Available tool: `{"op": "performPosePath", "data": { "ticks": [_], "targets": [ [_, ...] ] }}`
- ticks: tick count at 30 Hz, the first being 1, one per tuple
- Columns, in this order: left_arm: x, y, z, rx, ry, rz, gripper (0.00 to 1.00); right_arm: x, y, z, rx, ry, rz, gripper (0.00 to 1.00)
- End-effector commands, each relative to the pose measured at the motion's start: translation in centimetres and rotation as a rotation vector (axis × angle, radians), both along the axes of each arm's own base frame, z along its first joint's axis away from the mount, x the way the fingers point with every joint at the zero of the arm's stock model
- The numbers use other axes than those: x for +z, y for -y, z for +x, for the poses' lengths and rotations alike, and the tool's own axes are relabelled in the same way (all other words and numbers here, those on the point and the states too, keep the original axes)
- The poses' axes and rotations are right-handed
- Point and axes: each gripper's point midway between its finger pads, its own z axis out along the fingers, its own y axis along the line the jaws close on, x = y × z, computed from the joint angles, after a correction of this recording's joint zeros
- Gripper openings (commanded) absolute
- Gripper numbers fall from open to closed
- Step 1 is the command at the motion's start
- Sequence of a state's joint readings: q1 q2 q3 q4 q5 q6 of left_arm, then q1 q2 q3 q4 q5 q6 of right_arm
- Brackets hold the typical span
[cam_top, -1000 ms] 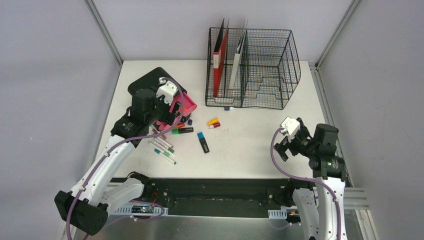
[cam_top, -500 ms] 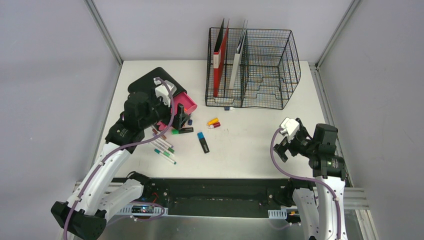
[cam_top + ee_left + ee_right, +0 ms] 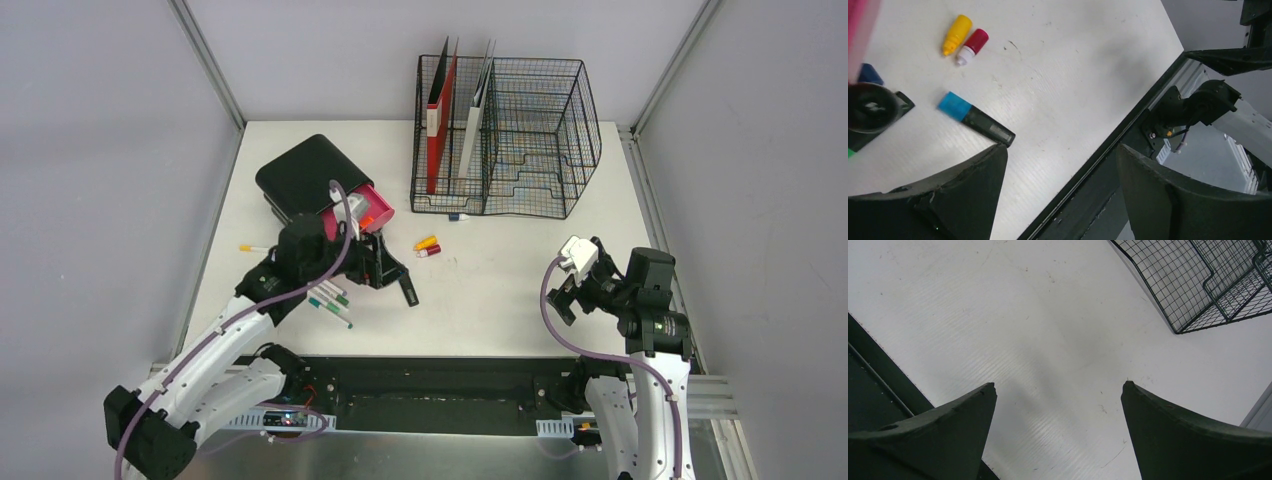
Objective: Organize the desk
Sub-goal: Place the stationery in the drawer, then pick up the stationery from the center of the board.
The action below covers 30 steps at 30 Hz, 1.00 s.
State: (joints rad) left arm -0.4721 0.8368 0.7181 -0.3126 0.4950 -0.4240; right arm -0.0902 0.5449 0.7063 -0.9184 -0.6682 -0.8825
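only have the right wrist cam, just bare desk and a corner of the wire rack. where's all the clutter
Observer: On the left half of the desk, by the left arm: loose pens lie scattered toward the front.
Operator: is the left gripper holding one
Observer: No. The left gripper is open with nothing between its fingers, above the desk beside a blue-capped highlighter.
Operator: anything in the rack
Observer: Yes, a red folder and a pale folder stand upright in the left slots of the wire rack.
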Motion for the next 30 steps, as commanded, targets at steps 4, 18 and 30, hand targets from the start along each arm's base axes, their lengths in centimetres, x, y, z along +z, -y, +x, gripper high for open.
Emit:
{"op": "performPosePath", "data": {
  "ticks": [4,18,30],
  "targets": [
    [-3.2,1.3,0.5,0.284,0.026,0.126,0.79,0.5,-0.2,0.2,0.019,0.026,0.006,0.99],
    [-9.7,2.7,1.0,0.658,-0.024,0.62,0.82,0.6,-0.2,0.1,0.023,0.034,0.006,0.99],
    [-13.6,3.9,1.8,0.668,-0.03,0.751,0.81,0.5,-0.2,0.1,0.022,0.03,0.007,0.99]
  ]
}}
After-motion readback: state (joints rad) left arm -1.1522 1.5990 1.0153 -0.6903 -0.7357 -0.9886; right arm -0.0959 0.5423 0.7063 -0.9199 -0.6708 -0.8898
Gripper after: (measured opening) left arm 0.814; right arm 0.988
